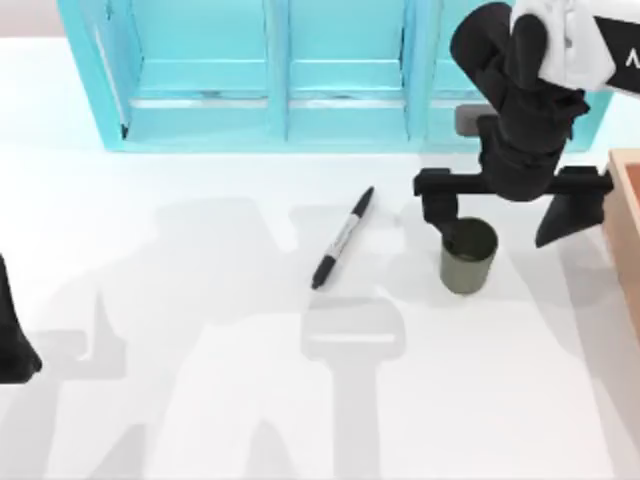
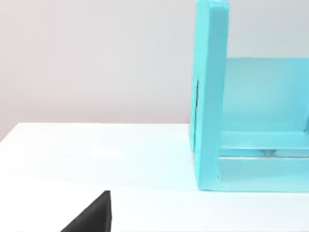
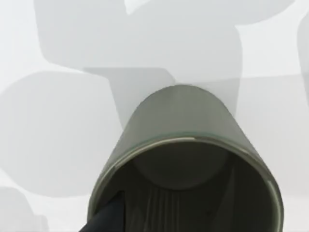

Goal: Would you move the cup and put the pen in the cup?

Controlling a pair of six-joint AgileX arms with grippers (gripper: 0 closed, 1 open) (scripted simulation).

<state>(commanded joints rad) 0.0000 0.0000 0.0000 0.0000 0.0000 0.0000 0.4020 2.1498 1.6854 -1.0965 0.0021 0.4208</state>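
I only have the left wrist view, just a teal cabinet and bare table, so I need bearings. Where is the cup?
Observer: The cup stands upright toward the right side of the table, in front of the cabinet.
Operator: Is anything holding it?
Observer: Not gripped. The right gripper is over it, spread open, with one finger seemingly dipping inside the rim.
Operator: And the pen?
Observer: The pen lies flat on the table to the cup's left, apart from it. The left gripper is parked at the table's left edge.
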